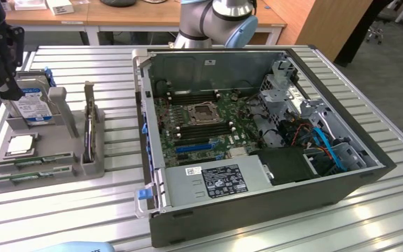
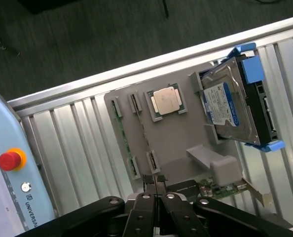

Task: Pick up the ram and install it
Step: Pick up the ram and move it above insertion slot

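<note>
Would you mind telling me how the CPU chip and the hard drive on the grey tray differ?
The CPU chip lies flat in its recess; the hard drive stands propped on edge. The CPU chip is small, square and silver; the hard drive is larger, oblong, blue-labelled. Both sit on the grey tray.

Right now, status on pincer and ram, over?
Pincer shut, empty, above the tray. Ram in its tray slot, not held. Hard drive stands nearby, not blocking.

Ext cam high oblique; wrist cam top-down; shared tray
</note>
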{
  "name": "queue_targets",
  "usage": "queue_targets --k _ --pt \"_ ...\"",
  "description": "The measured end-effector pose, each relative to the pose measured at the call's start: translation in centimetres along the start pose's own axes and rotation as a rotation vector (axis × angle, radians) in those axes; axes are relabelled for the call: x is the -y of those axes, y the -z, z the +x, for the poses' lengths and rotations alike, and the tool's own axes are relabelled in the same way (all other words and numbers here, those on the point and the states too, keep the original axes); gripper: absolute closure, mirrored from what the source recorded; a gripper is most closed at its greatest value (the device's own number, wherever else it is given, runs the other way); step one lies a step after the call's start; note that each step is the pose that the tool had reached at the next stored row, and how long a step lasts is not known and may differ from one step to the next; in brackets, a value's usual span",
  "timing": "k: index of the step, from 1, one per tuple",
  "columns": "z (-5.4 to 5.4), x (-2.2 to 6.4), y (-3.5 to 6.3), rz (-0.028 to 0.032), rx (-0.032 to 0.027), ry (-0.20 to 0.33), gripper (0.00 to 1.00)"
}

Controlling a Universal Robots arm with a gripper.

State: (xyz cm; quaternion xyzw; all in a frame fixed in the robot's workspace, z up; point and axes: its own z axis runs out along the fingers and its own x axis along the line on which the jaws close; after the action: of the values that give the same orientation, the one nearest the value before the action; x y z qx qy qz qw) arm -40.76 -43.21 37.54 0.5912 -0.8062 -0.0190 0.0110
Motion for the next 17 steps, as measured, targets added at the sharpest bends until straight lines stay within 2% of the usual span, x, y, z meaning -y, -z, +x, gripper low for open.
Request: queue_targets --k 8,17 --pt "0.00 0.04 -0.01 -0.0004 -0.0038 0.087 0.90" --pt "-0.03 0.11 -0.02 -0.0006 -0.0054 0.123 0.90"
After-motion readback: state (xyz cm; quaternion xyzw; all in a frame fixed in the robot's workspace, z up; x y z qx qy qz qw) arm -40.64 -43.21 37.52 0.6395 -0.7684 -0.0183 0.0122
